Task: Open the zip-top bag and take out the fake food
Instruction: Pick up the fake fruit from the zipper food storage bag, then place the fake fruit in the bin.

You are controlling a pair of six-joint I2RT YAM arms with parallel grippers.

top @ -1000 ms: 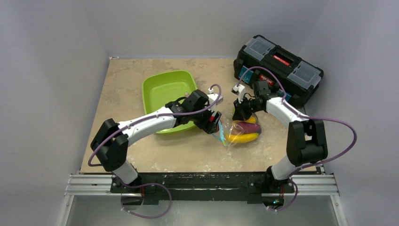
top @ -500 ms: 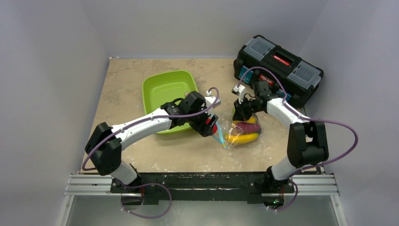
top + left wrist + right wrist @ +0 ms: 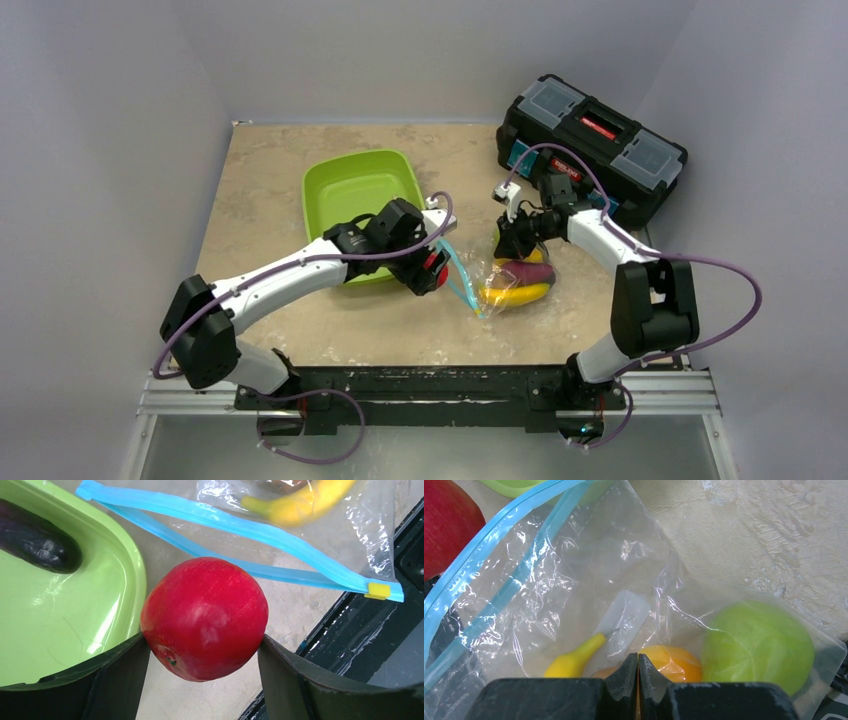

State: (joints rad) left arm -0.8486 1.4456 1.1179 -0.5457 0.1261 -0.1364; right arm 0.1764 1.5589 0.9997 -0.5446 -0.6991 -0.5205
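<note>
The clear zip-top bag (image 3: pixel 497 282) lies right of the lime-green tray (image 3: pixel 352 185), its teal zipper strip (image 3: pixel 460 277) parted toward my left arm. In the top view a yellow banana (image 3: pixel 517 294) and a purple eggplant (image 3: pixel 521 270) show inside it. My left gripper (image 3: pixel 430 270) is shut on the red apple (image 3: pixel 204 617), held outside the bag just off the tray's near right corner. My right gripper (image 3: pixel 638 666) is shut, pinching the bag's plastic (image 3: pixel 589 580) at its far edge. Through the bag the right wrist view shows a green pear (image 3: pixel 756 647), an orange piece (image 3: pixel 676 662) and the banana's tip (image 3: pixel 574 661).
A dark fruit (image 3: pixel 37 540) lies in the tray (image 3: pixel 65 615). A black toolbox (image 3: pixel 590 140) stands at the back right, close behind my right arm. The zipper's yellow slider (image 3: pixel 378 589) sits at the strip's end near the table's front edge.
My left gripper has drawn back to the left with the red apple, out of the bag's mouth to the tray's near corner. The right gripper has kept its hold.
</note>
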